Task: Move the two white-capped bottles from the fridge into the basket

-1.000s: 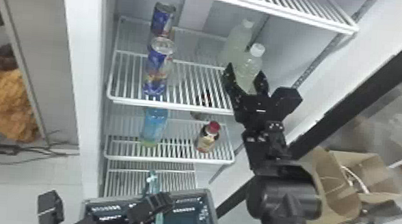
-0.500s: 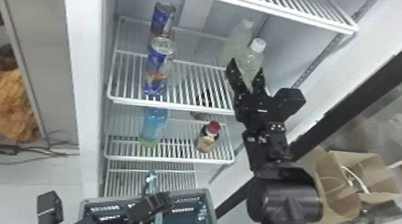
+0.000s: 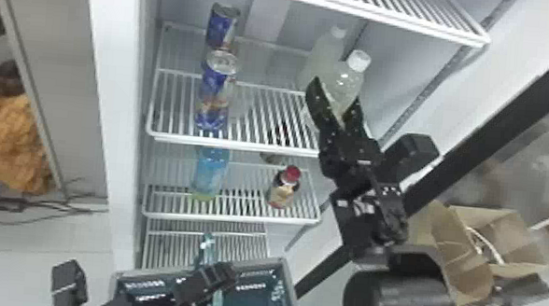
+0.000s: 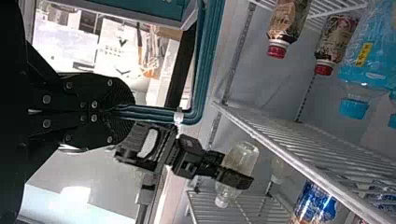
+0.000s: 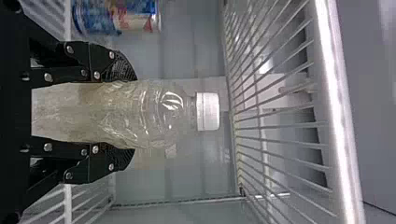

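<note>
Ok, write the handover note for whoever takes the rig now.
Right claw: closed around the front white-capped bottle, which is tilted and being lifted off the shelf with the cans.
Left claw: shut on the basket's teal handle.
Rear white-capped bottle: same shelf, behind the front one.
Basket: low, before the fridge.
Done: grip on the front bottle; neither bottle is in the basket yet.
Left: move the front bottle to the basket, then fetch the rear one.
</note>
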Tool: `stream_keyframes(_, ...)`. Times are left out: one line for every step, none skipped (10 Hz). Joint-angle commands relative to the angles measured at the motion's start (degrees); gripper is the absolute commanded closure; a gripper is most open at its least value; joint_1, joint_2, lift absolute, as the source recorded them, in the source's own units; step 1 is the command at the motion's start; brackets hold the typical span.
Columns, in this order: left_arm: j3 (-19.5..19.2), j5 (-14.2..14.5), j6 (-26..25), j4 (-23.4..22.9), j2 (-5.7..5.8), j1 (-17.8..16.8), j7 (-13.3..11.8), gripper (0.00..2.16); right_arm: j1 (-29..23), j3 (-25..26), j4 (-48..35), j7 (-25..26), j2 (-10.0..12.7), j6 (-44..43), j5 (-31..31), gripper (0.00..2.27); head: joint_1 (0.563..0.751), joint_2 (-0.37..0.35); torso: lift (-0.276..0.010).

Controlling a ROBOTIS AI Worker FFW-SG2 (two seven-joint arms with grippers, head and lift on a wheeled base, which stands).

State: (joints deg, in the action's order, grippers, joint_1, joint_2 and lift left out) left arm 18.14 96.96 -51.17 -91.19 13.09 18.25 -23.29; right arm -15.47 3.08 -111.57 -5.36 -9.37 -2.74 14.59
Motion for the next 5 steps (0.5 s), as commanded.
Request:
stream_keyframes(-0.08, 0.04, -0.01, 0.0, 0.0, -0.12, 0.0, 1.16, -4.64, -0.34, -5.64, 0.0, -0.03, 1.19, 1.41, 0.9, 0.695, -0.35, 0.0)
stream_keyframes(0.03, 0.04, -0.01, 0.0, 0.0, -0.12, 0.0, 1.16, -6.89, -0.34, -8.6, 0.0, -0.03, 2.17, 1.64, 0.9, 0.695, -0.35, 0.0)
stream_keyframes(0.03, 0.04, -0.01, 0.0, 0.0, -0.12, 0.0, 1.16, -9.7, -0.34, -11.83, 0.0, -0.12, 3.16, 3.01, 0.9, 0.695, -0.35, 0.0)
stream_keyframes(0.03, 0.04, -0.15, 0.0, 0.09, -0.12, 0.0, 1.16, -12.37, 0.0, -14.78, 0.0, -0.12, 4.14, 3.81, 0.9, 0.695, -0.35, 0.0)
stream_keyframes(0.03, -0.07, -0.15, 0.0, 0.09, -0.12, 0.0, 1.16, -14.91, 0.34, -17.45, -0.09, -0.12, 5.83, 4.15, 0.9, 0.695, -0.35, 0.0)
